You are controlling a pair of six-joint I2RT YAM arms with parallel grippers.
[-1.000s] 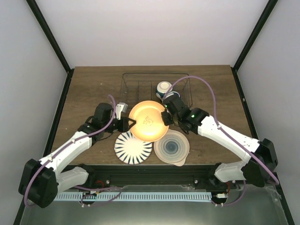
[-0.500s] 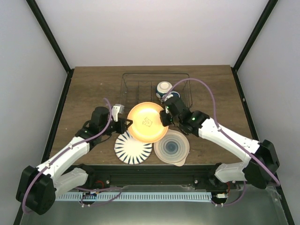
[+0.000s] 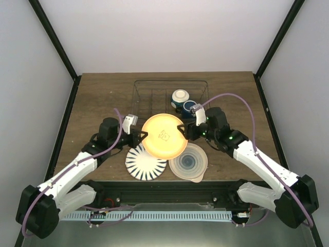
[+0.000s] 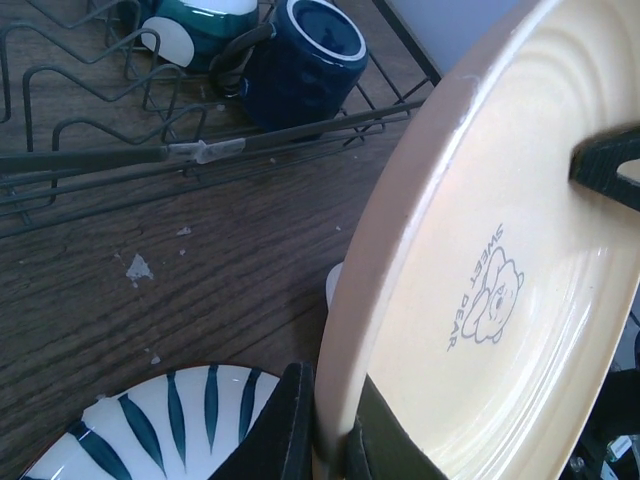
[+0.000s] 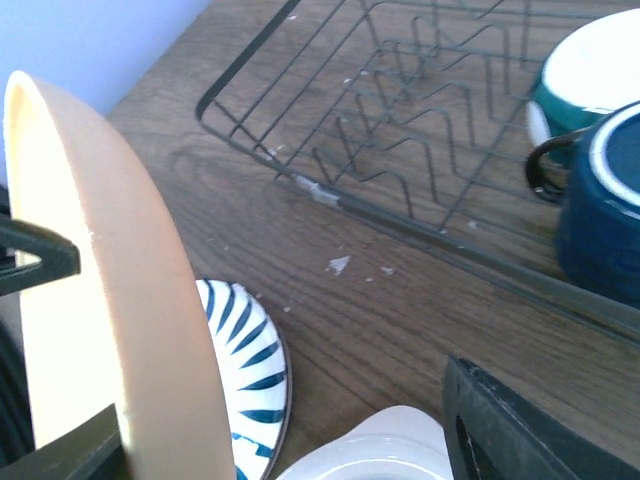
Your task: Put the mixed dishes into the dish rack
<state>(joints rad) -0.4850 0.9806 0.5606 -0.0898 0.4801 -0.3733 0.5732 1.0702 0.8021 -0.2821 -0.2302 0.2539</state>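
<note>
Seen from above, the orange plate (image 3: 164, 136) hangs over the dark wooden bench (image 3: 97, 98) between pale walls, just in front of the dish rack (image 3: 149, 95). Its left rim is pinched in the left gripper (image 3: 141, 137) and its right rim sits at the spread right gripper (image 3: 183, 129), with its face turned up and its held width running left to right. The left wrist view shows both fingers clamped on the tilted rim, above the striped plate (image 4: 170, 420). The right wrist view shows the plate standing on edge close by one finger, with the other finger well clear and gripping nothing.
</note>
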